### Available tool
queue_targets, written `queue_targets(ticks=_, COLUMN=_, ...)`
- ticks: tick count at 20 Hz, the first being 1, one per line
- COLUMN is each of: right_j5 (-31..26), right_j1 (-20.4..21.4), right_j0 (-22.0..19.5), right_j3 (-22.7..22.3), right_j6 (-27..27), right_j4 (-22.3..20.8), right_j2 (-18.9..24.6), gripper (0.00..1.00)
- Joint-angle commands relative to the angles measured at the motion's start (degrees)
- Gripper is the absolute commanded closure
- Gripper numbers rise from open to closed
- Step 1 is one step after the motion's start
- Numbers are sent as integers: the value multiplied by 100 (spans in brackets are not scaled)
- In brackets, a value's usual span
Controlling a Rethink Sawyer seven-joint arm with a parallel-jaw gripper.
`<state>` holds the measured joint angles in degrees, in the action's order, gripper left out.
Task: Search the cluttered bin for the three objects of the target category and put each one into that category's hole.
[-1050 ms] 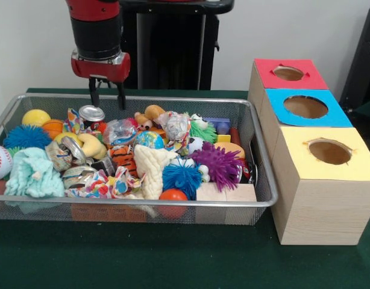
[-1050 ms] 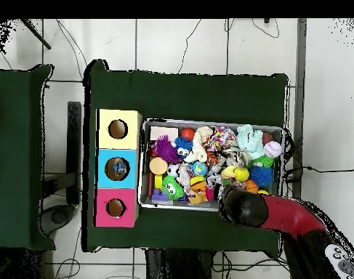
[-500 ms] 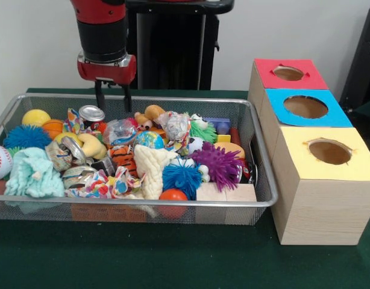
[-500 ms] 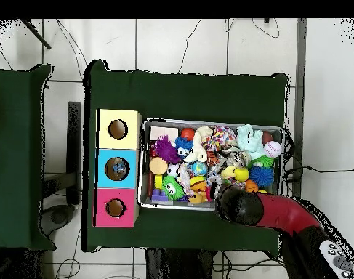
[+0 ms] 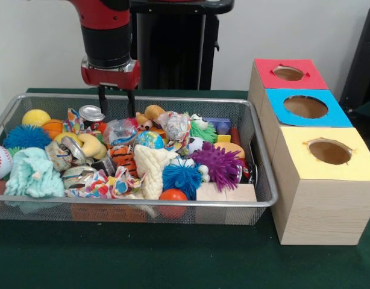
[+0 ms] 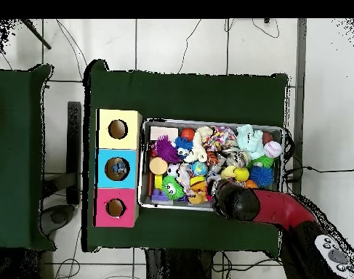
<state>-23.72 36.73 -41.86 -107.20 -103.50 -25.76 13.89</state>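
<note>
Hovers above the wire bin (image 5: 264,180) near its back rim: gripper (image 5: 117,102), fingers (image 5: 103,100) fully open, holding nothing. Just below and beside them, a silver can (image 5: 91,114) and a crumpled wrapper (image 5: 120,130) among the clutter. Purple spiky ball (image 5: 217,164) and blue fuzzy ball (image 5: 182,177) toward the bin's front. Beside the bin on the bench (image 5: 173,259), three boxes: red (image 5: 288,73), blue (image 5: 305,107), yellow (image 5: 329,152). Target category unclear, possibly the balls.

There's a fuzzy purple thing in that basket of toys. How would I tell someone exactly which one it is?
Start at the wire mesh bin and go to the end beside the three wooden boxes with coloured tops. There the purple spiky ball lies on the pile, just behind two plain wooden blocks. The blue spiky ball next to it is also spiky, but this is the only purple one.
</note>
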Motion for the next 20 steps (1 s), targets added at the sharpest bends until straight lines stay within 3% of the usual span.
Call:
queue_targets(ticks=1, right_j5=142, right_j1=-155, right_j0=-8, right_j3=559, right_j6=53, right_j4=-188, right_j2=309, gripper=0)
queue_targets(ticks=8, right_j5=285, right_j1=-240, right_j0=-134, right_j3=531, right_j6=0, right_j4=-273, right_j2=160, gripper=0)
queue_targets(ticks=14, right_j5=346, right_j1=-776, right_j0=-223, right_j3=873, right_j6=22, right_j4=-318, right_j2=121, gripper=0)
queue_targets(ticks=20, right_j5=351, right_j1=-1028, right_j0=-182, right_j3=976, right_j6=-63, right_j4=-246, right_j2=150, gripper=0)
